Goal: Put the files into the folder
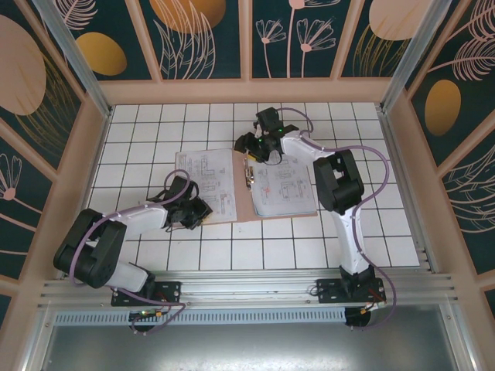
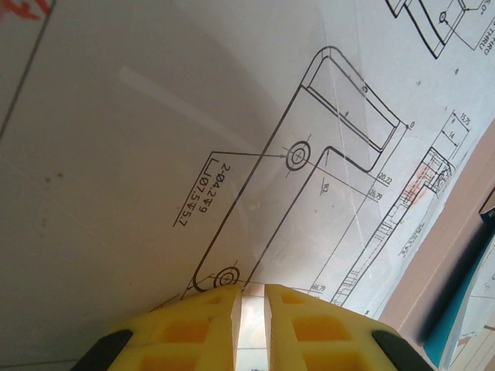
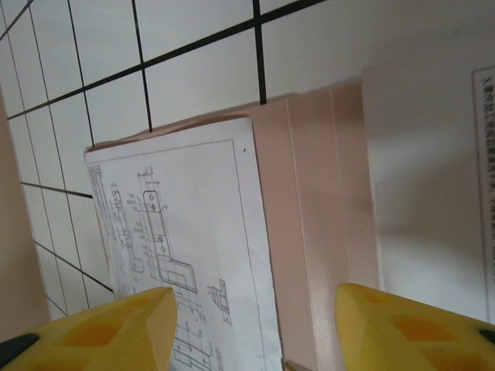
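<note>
White printed sheet [image 1: 205,182] lies on the open folder's [image 1: 244,202] left flap, long axis twelve-to-six. At its seven o'clock corner the left end effector [image 1: 193,210], the nearer, seems clenched on the edge; the right end effector [image 1: 261,143] hangs released over the folder's twelve o'clock end.

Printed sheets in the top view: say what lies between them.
A pinkish strip of the folder separates the left sheet from the right sheet, shown in the top view.
</note>
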Controlling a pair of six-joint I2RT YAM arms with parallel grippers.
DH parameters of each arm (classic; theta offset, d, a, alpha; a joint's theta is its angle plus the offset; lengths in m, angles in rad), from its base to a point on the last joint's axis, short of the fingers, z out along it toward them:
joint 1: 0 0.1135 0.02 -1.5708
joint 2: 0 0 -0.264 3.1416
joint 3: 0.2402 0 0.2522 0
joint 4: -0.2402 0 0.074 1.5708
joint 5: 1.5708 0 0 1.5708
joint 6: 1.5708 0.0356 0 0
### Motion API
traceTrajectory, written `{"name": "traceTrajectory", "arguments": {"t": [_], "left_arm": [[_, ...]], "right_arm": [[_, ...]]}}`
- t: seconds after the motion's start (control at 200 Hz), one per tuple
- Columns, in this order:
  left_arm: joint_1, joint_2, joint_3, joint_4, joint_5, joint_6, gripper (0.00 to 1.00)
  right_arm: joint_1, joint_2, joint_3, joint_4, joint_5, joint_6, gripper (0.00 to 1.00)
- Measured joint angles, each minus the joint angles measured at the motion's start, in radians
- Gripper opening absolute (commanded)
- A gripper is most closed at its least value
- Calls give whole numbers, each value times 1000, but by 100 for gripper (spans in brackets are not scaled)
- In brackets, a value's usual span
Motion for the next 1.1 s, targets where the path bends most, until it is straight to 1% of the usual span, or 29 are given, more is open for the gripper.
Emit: {"name": "traceTrajectory", "arguments": {"t": [0.36, 0.495, 0.666, 0.811, 0.971, 1.101], "left_arm": [[0, 0, -3, 11, 0, -11, 18], [0, 0, -4, 11, 0, -20, 18], [0, 0, -7, 23, 0, -30, 18], [0, 0, -7, 26, 1, -37, 18], [0, 3, -7, 28, 5, -37, 18], [-7, 7, -7, 41, 11, -48, 18]], "right_arm": [[8, -3, 7, -6, -77, -11, 58], [15, -51, -66, 10, -92, -9, 58], [22, -177, -226, 51, -94, 10, 58], [23, -343, -412, 124, -68, 62, 58], [19, -536, -651, 251, -10, 182, 58], [-1, -645, -824, 348, 18, 294, 58]]}}
